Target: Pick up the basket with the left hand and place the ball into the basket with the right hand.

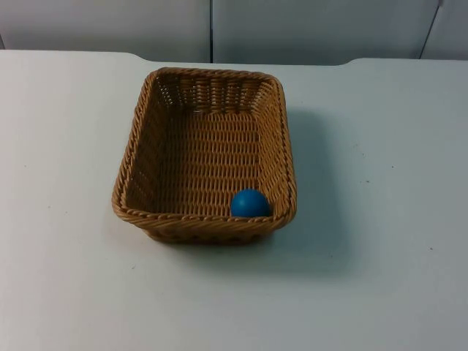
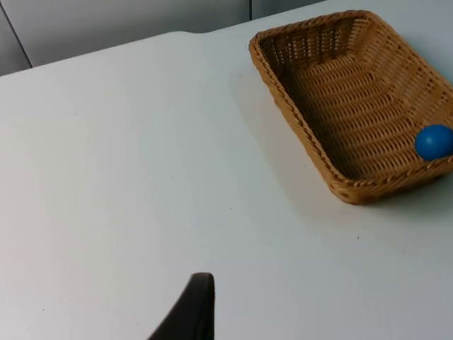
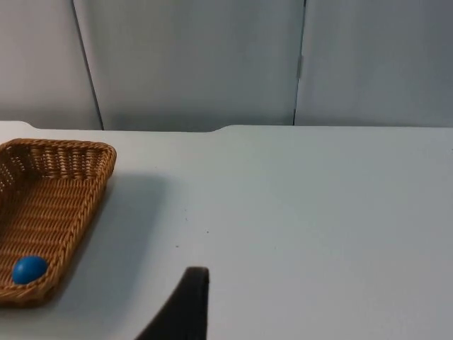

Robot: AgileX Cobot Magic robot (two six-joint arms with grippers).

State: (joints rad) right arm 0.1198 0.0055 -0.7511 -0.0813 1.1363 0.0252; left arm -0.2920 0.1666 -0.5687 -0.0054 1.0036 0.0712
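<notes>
The rectangular brown woven wicker basket [image 3: 49, 212] is cut off at the right wrist picture's edge, and its near wall hides the round blue ball's [image 1: 250, 203] lower part in the top view.

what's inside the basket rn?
One blue ball sits inside the wicker basket, in the corner against its near wall. The rest of the woven floor is bare. That near wall hides the strip of floor right behind it, and the table under the basket is covered.

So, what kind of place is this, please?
Probably a lab or test bench: a bare white table ending at a grey partition wall, holding just a wicker basket with a blue ball inside.
</notes>
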